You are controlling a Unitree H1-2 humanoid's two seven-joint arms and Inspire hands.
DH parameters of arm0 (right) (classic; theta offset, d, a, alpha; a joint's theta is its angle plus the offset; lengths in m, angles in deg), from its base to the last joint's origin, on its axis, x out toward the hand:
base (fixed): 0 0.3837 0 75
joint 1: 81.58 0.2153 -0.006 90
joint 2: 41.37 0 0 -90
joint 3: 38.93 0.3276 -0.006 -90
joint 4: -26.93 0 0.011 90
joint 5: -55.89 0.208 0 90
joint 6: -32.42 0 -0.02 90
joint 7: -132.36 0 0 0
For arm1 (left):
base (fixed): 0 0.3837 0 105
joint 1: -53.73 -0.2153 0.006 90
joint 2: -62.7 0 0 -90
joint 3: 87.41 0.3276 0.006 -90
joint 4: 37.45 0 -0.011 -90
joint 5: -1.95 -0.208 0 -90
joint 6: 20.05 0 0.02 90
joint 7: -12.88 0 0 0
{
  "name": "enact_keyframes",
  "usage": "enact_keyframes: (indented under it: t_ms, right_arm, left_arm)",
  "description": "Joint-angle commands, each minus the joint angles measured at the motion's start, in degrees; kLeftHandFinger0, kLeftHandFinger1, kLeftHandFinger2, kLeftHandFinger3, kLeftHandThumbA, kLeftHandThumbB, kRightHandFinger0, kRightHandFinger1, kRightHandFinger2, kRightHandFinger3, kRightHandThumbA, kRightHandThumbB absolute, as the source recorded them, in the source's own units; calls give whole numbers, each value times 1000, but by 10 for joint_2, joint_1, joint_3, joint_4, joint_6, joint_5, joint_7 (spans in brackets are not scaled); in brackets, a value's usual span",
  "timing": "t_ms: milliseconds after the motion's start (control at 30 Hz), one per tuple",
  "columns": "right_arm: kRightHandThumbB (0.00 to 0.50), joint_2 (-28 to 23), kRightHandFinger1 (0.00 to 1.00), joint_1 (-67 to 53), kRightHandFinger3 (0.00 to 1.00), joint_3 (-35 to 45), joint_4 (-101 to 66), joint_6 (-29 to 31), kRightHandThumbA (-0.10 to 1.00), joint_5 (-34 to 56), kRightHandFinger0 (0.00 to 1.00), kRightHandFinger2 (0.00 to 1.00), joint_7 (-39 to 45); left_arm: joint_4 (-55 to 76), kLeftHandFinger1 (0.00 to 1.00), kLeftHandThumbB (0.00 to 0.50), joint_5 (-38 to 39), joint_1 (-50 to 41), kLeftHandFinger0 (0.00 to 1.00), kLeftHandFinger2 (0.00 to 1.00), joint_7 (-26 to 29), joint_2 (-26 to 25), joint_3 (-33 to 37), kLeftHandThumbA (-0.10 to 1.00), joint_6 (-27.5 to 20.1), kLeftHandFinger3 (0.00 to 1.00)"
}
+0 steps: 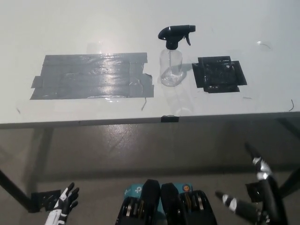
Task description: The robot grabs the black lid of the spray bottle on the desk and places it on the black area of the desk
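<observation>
**Spray bottle stands far from both hands**

We see the clear plastic spray bottle (171,65) with its black trigger lid (174,34) upright on the white desk (140,23), between grey tape (93,76) and a black taped square (219,74). Well below, our white left hand (63,204) and black right hand (255,197) hang empty, fingers spread.

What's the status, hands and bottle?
Left hand open, low; right hand open, low. Spray bottle upright, untouched, beside black area. Path clear.

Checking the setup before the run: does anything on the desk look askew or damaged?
The spray bottle stands upright with its black lid on. Only the grey tape patch looks rough: wrinkled, with ragged, lifting edges at its right end.
</observation>
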Motion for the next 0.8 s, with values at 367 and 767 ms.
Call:
enact_keyframes:
  t_ms: [367,767]
  right_arm:
    - [321,-66,1000,325,1000,4,-22,-212,1000,-150,1000,1000,126]
    - [385,-92,1000,527,1000,-68,158,-285,1000,-224,1000,1000,166]
  left_arm:
    - [-72,1000,295,-34,34,1000,1000,11,1,14,1000,-51,1000]
    - [-78,1000,290,-55,32,1000,1000,15,-1,16,1000,-61,1000]
